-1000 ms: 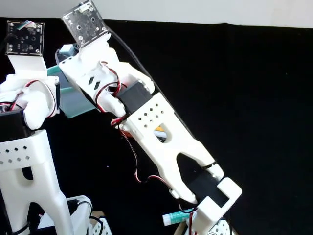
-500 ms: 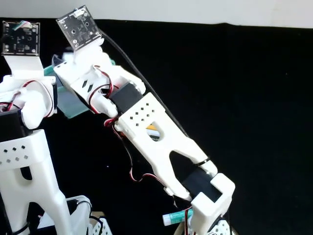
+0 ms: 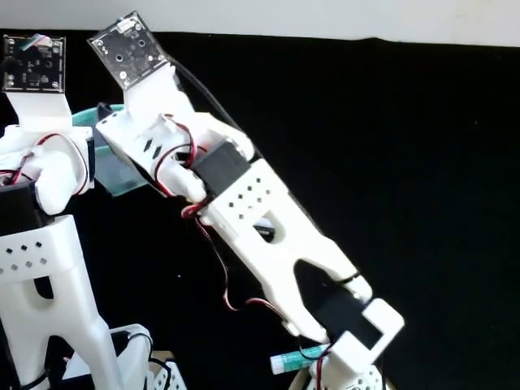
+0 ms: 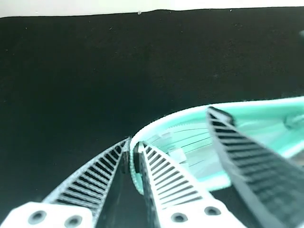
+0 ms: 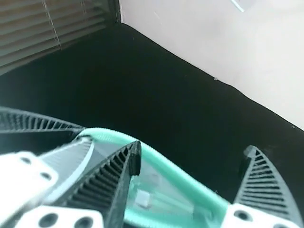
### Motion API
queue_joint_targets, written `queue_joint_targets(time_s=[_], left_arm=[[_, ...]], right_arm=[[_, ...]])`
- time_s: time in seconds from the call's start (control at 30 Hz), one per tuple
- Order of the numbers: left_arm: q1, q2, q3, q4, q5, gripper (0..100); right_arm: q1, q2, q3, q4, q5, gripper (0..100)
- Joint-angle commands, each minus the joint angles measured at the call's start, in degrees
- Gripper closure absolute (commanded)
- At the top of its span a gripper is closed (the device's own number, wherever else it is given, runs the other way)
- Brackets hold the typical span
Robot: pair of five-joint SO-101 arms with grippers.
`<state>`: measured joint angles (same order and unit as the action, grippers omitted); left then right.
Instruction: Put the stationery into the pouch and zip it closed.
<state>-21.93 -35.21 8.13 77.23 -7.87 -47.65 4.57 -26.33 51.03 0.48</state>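
The black tabletop [image 3: 406, 162] takes almost the whole scene, and a pale wall [image 3: 325, 16] runs along its far edge. In the right wrist view the same wall [image 5: 213, 33] meets a slatted window blind [image 5: 42, 28] at a corner of the room.

The translucent teal zip pouch [image 3: 122, 166] is at the far left of the tabletop, between the wrists of the two white arms. From above only a part of it shows, because the left arm [image 3: 41, 244] and the right arm [image 3: 268, 219] cover the rest, so its long axis cannot be told there. In the left wrist view its teal zip edge [image 4: 190, 142] starts at the left gripper [image 4: 132, 145] and curves away toward a dark ribbed finger of the other arm [image 4: 247, 161]. The jaws of the left gripper are closed and they pinch this edge at its end.

The jaws of the right gripper [image 5: 192, 152] are spread wide. The teal edge of the pouch [image 5: 161, 166] passes between them, close to one finger [image 5: 126, 175], while the other finger [image 5: 259, 175] stands apart from it.

A white and teal stick-shaped stationery item [image 3: 296, 360] lies at the near edge, touching the base of the right arm. Its long axis goes left to right, with the white end to the left.
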Motion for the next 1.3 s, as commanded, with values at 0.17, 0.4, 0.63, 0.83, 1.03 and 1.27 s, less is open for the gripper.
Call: queue_joint_targets(time_s=[0.17,0.4,0.63,0.83,1.03,1.27], left_arm=[[-0.84,0.04,-0.22,-0.88,0.09,99],[-0.75,0.04,-0.22,-0.88,0.09,99],[-0.75,0.04,-0.22,-0.88,0.09,99],[-0.75,0.04,-0.22,-0.88,0.09,99],[-0.75,0.04,-0.13,-0.88,0.09,99],[-0.75,0.04,-0.13,-0.79,0.09,99]], right_arm=[[3.03,-9.63,-1.54,7.34,0.88,67.6],[6.29,-13.76,-1.54,19.03,7.38,67.6],[5.85,-16.57,-1.10,30.29,15.38,67.6],[5.05,-16.66,-1.01,40.92,23.12,67.6],[3.38,-16.66,-0.92,49.98,28.13,67.6],[2.86,-16.75,11.21,49.98,31.12,67.6]])
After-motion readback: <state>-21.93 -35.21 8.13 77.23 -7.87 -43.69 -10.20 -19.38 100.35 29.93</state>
